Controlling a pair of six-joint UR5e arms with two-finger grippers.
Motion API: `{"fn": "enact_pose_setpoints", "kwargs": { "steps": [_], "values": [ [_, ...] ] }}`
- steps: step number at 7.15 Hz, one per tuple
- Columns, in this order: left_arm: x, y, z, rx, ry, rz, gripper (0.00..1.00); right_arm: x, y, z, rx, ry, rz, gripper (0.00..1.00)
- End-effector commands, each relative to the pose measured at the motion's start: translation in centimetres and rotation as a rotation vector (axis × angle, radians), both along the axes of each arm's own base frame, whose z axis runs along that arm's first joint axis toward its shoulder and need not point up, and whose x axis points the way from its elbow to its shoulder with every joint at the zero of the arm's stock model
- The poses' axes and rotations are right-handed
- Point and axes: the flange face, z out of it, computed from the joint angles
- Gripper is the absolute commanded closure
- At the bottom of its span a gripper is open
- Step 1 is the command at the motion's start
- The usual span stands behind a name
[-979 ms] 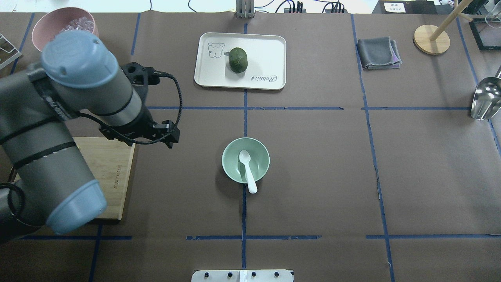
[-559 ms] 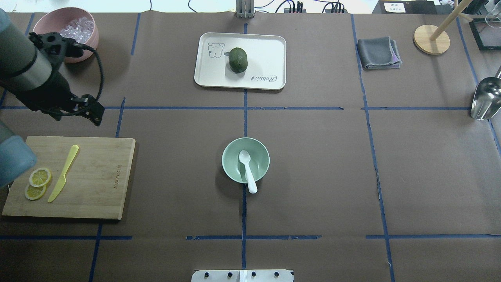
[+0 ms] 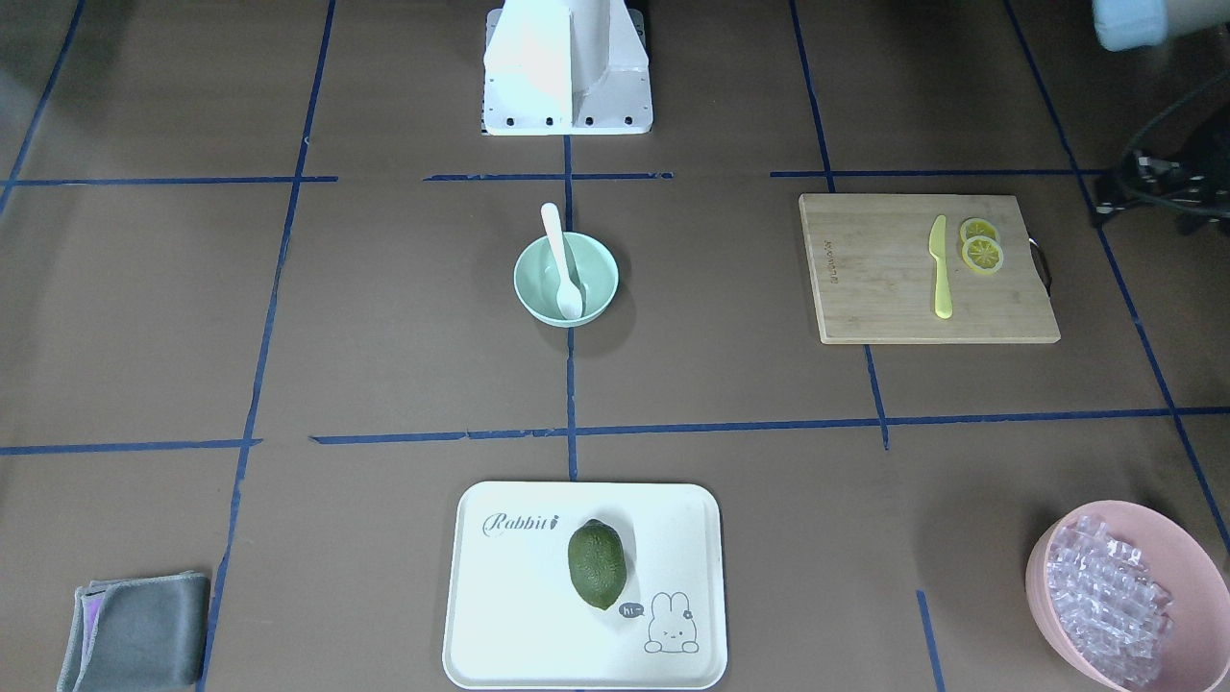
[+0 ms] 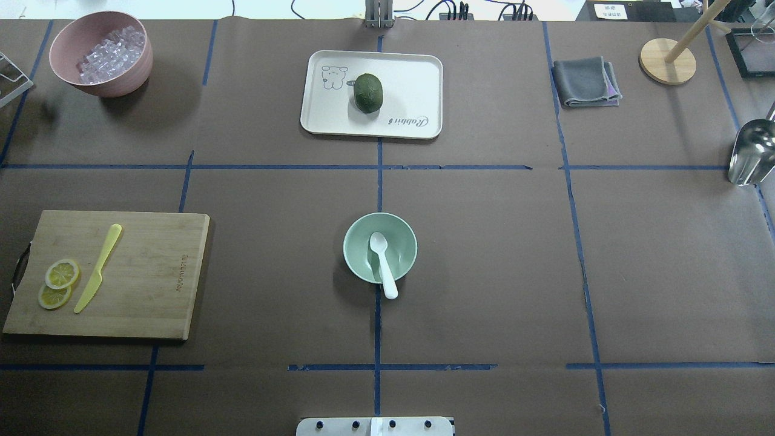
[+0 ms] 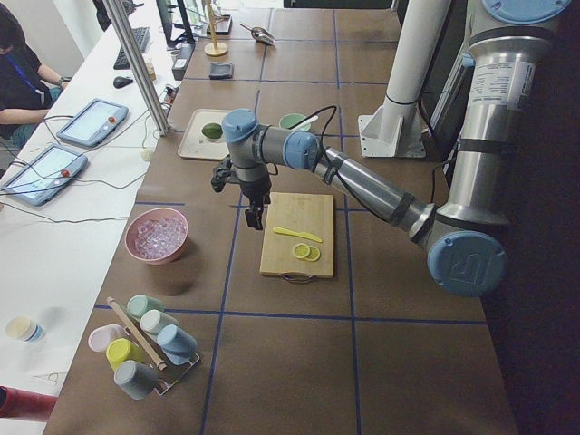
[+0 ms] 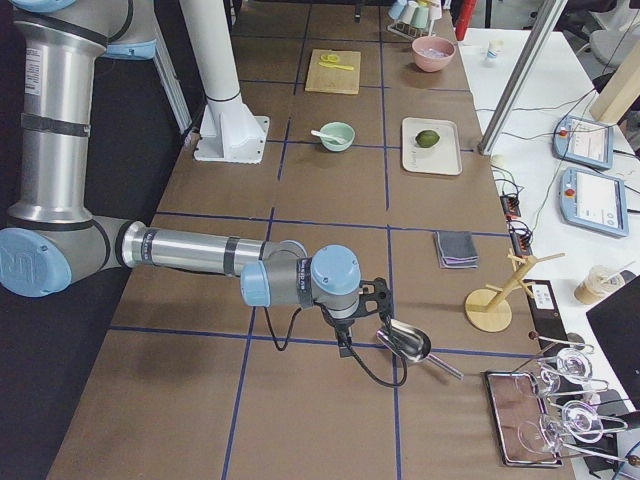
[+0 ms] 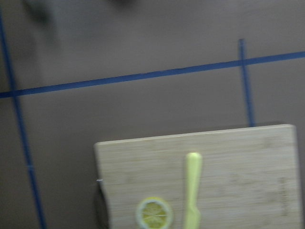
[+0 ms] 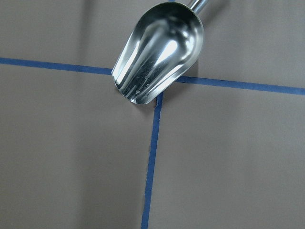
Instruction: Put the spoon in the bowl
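Observation:
The white spoon (image 4: 382, 264) lies in the mint-green bowl (image 4: 357, 242) at the table's middle, scoop inside and handle tip sticking out over the near rim. Both also show in the front-facing view, spoon (image 3: 560, 259) and bowl (image 3: 538, 286). No gripper touches them. My left gripper (image 5: 253, 220) hangs over the table beside the cutting board, far to the bowl's left; it is open. My right gripper (image 6: 345, 348) hangs far to the right by the metal scoop; I cannot tell whether it is open or shut. Neither wrist view shows its fingers.
A wooden cutting board (image 4: 151, 272) with a yellow knife (image 4: 97, 269) and lemon slices (image 4: 57, 283) lies at the left. A pink bowl (image 4: 121, 82) of clear cubes, a white tray (image 4: 412, 79) with an avocado (image 4: 368, 92), a grey cloth (image 4: 586, 82) and a metal scoop (image 4: 751, 154) stand around.
My left arm has pulled back to the left and out of the overhead view, uncovering the cutting board and the pink bowl. The spoon and the bowl have not moved.

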Motion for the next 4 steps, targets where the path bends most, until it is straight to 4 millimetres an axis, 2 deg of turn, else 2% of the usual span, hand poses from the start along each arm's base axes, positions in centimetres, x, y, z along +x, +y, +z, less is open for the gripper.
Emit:
{"fn": "enact_pose_setpoints", "kwargs": {
  "steps": [1,2,3,4],
  "values": [
    [-5.8,-1.0,9.7,0.003,0.022,0.045,0.00,0.0,0.3,-0.7,-0.034,-0.008,0.033,0.00],
    [-6.3,-0.7,14.1,0.010,0.022,0.036,0.00,0.0,-0.1,-1.0,-0.051,-0.008,0.033,0.00],
    [-7.2,-0.3,17.6,0.038,0.024,0.021,0.00,0.0,-0.2,-1.2,-0.048,-0.006,0.032,0.00],
    [-8.9,0.2,20.6,0.040,0.024,-0.004,0.00,0.0,-0.2,-1.2,-0.046,-0.006,0.032,0.00]
  ]
}}
